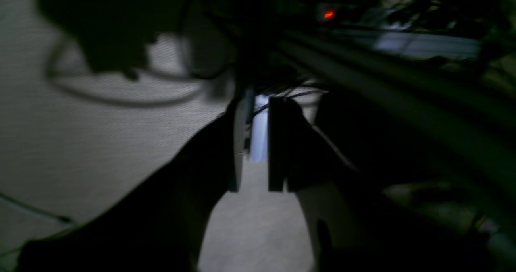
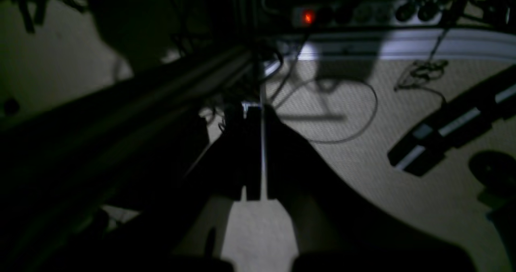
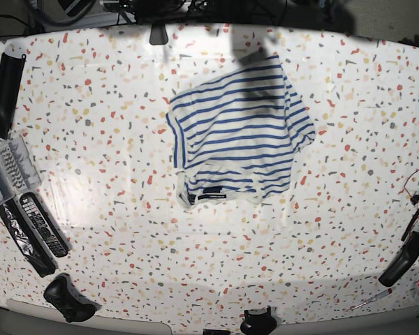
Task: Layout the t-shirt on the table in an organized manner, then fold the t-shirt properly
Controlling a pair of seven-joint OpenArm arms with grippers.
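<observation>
The t-shirt [image 3: 237, 132], white with blue stripes, lies rumpled on the speckled table [image 3: 91, 209] a little behind the middle, its dark neck label [image 3: 213, 196] toward the front edge. Both grippers appear at the top edge of the base view. In the dim left wrist view my left gripper [image 1: 258, 143] is off the table, above a carpeted floor; it is open by a narrow gap, with nothing between its fingers [image 1: 238, 143]. My right gripper [image 2: 258, 151] is also over the floor. Its fingers [image 2: 252, 155] are pressed together and hold nothing.
On the table's left side lie a black tube [image 3: 3, 87], a clear box [image 3: 7, 171] and remote controls [image 3: 42, 223]. A game controller [image 3: 68, 296] sits front left, a black tool [image 3: 403, 258] and a screwdriver [image 3: 370, 300] front right. Cables and a lit power strip [image 2: 308, 17] lie on the floor.
</observation>
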